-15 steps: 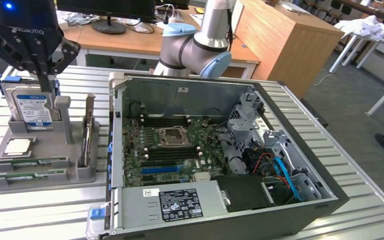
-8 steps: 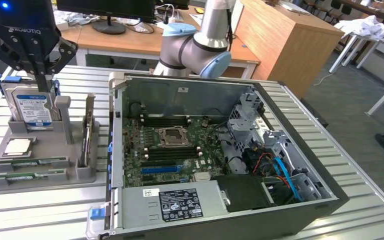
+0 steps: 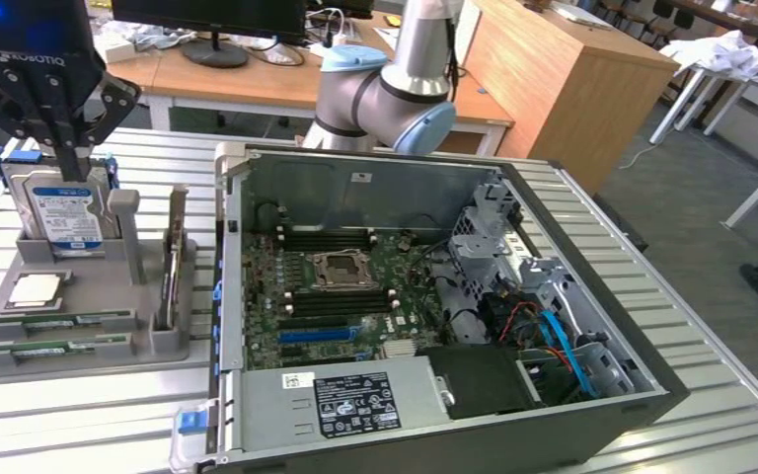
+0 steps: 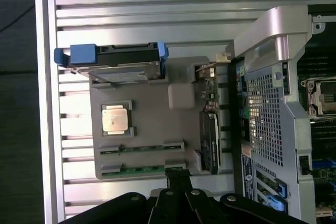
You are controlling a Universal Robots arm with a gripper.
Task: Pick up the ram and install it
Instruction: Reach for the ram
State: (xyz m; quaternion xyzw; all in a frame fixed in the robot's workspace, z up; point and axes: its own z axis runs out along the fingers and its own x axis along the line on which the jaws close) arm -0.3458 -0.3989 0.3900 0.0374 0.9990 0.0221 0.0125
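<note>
We see the gripper [image 3: 74, 160] up over the grey tray, fingers pressed together and empty. The ram [image 3: 50, 348] lies flat in the outermost slot of the grey tray [image 3: 37, 370], with the second stick [image 3: 56, 321] just beside it. The open PC case [image 3: 352, 183] sits on the desk [image 3: 721, 434] at the exterior view's right.

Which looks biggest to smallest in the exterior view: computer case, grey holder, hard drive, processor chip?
1. open black-and-silver computer case
2. grey plastic parts holder
3. upright blue-labelled hard drive
4. square silver processor chip
No close calls.
</note>
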